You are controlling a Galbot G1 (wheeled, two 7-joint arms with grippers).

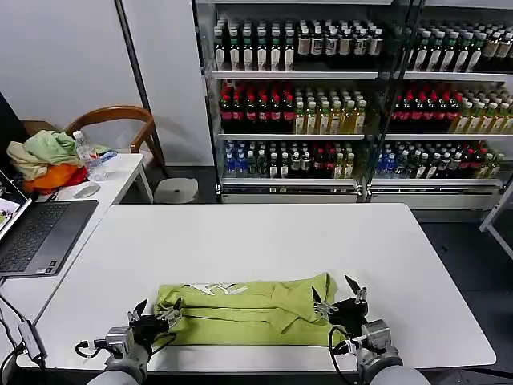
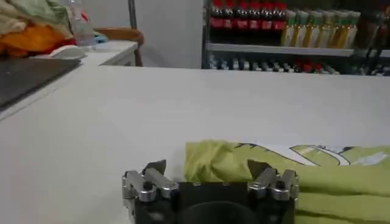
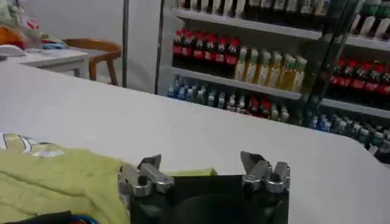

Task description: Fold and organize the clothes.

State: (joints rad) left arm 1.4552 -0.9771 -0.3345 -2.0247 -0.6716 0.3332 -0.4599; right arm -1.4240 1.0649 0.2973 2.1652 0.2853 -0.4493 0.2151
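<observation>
In the head view both arms reach in low from the near edge of the white table [image 1: 264, 241]. The left gripper [image 1: 158, 311] sits at the left end of the lime T-shirt [image 1: 248, 314], its jaws spread apart over the shirt's near-left corner and grasping nothing. The right gripper [image 1: 338, 295] sits at the shirt's right end, jaws likewise released, one finger over the cloth's right edge and the other just beyond it over bare table. The shirt lies folded into a long band across the near part of the table, with white print showing along its far edge. In the left wrist view the left gripper [image 2: 207, 171] hangs level above the table [image 2: 122, 115], jaws wide, and the T-shirt [image 2: 317, 176] begins between the fingertips and runs off to the right. In the right wrist view the right gripper [image 3: 201, 164] is also released, with the T-shirt [image 3: 55, 179] lying left of and under its left finger.
</observation>
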